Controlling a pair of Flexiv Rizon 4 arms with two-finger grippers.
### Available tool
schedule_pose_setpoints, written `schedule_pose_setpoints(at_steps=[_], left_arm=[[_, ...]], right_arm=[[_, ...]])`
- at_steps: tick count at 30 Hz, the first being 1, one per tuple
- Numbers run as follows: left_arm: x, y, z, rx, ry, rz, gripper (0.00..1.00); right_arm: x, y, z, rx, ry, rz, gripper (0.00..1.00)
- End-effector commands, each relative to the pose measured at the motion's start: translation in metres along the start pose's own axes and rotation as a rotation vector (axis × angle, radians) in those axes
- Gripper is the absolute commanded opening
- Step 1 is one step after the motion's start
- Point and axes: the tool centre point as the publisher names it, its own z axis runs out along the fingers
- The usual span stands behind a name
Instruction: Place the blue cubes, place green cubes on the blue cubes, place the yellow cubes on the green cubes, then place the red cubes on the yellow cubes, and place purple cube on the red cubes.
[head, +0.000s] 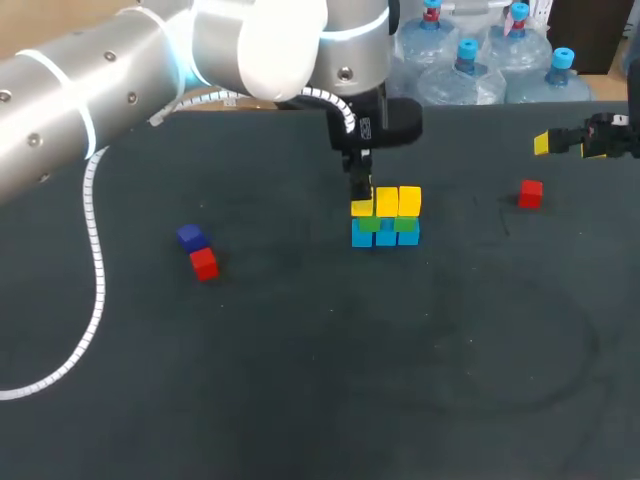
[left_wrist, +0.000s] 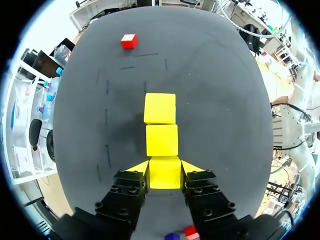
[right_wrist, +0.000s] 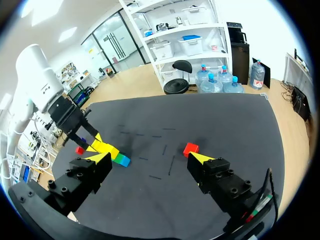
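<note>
Across the whole view, table (head: 300, 400): dark top; everything you work with sits on it.
Left arm (head: 100, 80): comes in from your left and reaches to the middle, ending above the stack.
Left gripper (left_wrist: 165, 167): points down at the stack's left end; its two fingers press the held yellow cube from both sides.
Right gripper (right_wrist: 150, 159): hangs over the table's far right, well apart from the stack; its fingers are spread wide with nothing between them.
Stack (head: 386, 220): at mid-table, a short row three layers high.
Blue cubes (head: 386, 238): bottom layer, on the table.
Green cubes (head: 405, 224): middle layer, on the blue ones.
Yellow cubes (head: 398, 200): two on top, side by side.
Held yellow cube (left_wrist: 164, 172): in line with those two, touching the nearer one, above the left-end green cube.
Right red cube (head: 530, 193): alone, near your right gripper.
Left red cube (head: 204, 264): far left of the stack.
Purple cube (head: 192, 236): just behind the left red cube, touching it.
</note>
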Motion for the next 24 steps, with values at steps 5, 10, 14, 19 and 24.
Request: schedule_pose_setpoints(at_steps=[5,10,14,19,24], left_arm=[[-0.0014,0.0058,0.0011,0.010,-0.003,0.006,0.00],[-0.0024,0.0062,0.0013,0.012,-0.006,0.006,0.00],[-0.0034,0.0062,0.0016,0.013,-0.005,0.008,0.00],[-0.0039,0.0064,0.0020,0.015,-0.005,0.010,0.00],[-0.0043,0.0070,0.0025,0.017,-0.006,0.009,0.00]], right_arm=[[0.0001,0.0001,0.0004,0.001,-0.001,0.000,1.00],[0.0001,0.0001,0.0004,0.001,-0.001,0.000,1.00],[0.0001,0.0001,0.0004,0.001,-0.001,0.000,1.00],[0.0001,0.0001,0.0004,0.001,-0.001,0.000,1.00],[0.0001,0.0001,0.0004,0.001,-0.001,0.000,1.00]])
